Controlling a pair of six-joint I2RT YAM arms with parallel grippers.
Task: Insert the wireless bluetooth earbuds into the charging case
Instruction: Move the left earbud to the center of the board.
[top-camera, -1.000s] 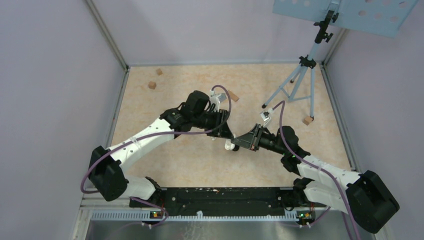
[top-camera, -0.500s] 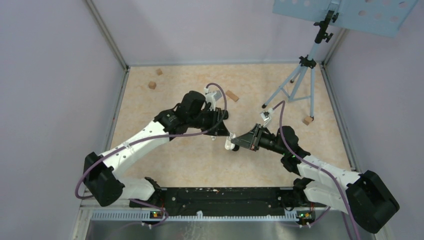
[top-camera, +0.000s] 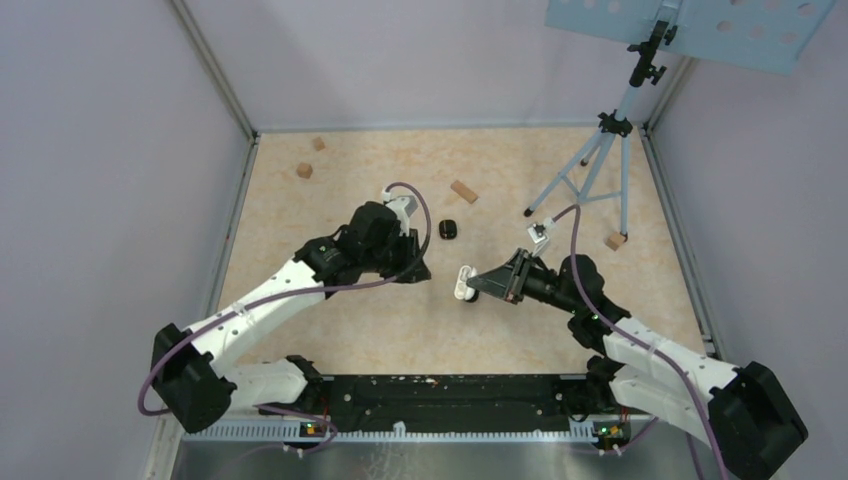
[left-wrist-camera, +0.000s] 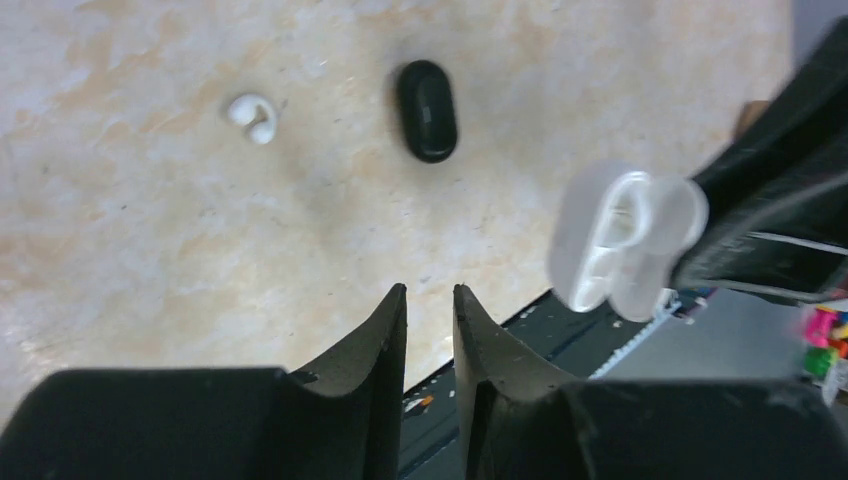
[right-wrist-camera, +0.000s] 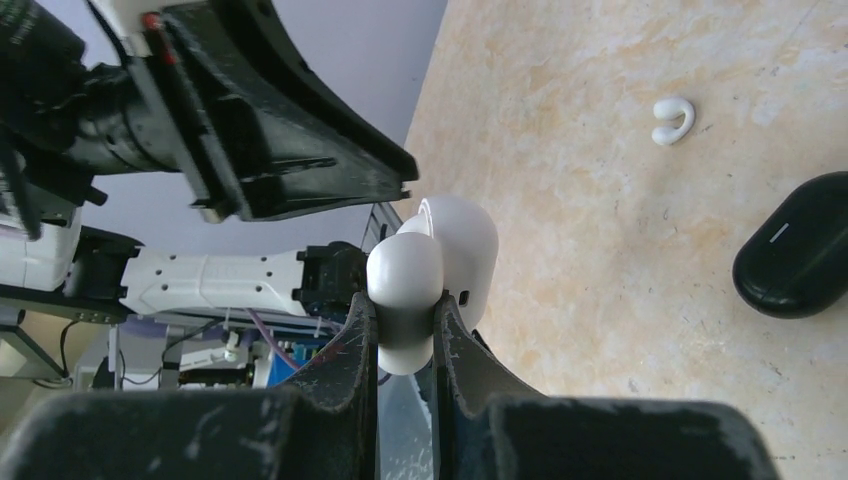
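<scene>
My right gripper (right-wrist-camera: 405, 305) is shut on the white charging case (right-wrist-camera: 440, 262), holding it above the table with its lid open (top-camera: 465, 283). In the left wrist view the case (left-wrist-camera: 625, 240) is blurred, so I cannot tell what sits inside it. One white earbud (left-wrist-camera: 252, 117) lies on the table beside a black oval case (left-wrist-camera: 427, 110); the right wrist view shows the same earbud (right-wrist-camera: 672, 120) and black case (right-wrist-camera: 795, 260). My left gripper (left-wrist-camera: 430, 295) hangs left of the white case (top-camera: 425, 270). Its jaws are a narrow gap apart, with nothing between them.
Tan wooden blocks lie at the back left (top-camera: 304, 170), back middle (top-camera: 463, 191) and right (top-camera: 615, 241). A blue tripod (top-camera: 600, 150) stands at the back right. The black case (top-camera: 448, 229) sits just behind both grippers. Walls close the table's sides.
My left arm has drawn back to the left, away from the white case, uncovering the black case. Its jaws have narrowed a little. The right gripper still holds the case, almost unmoved.
</scene>
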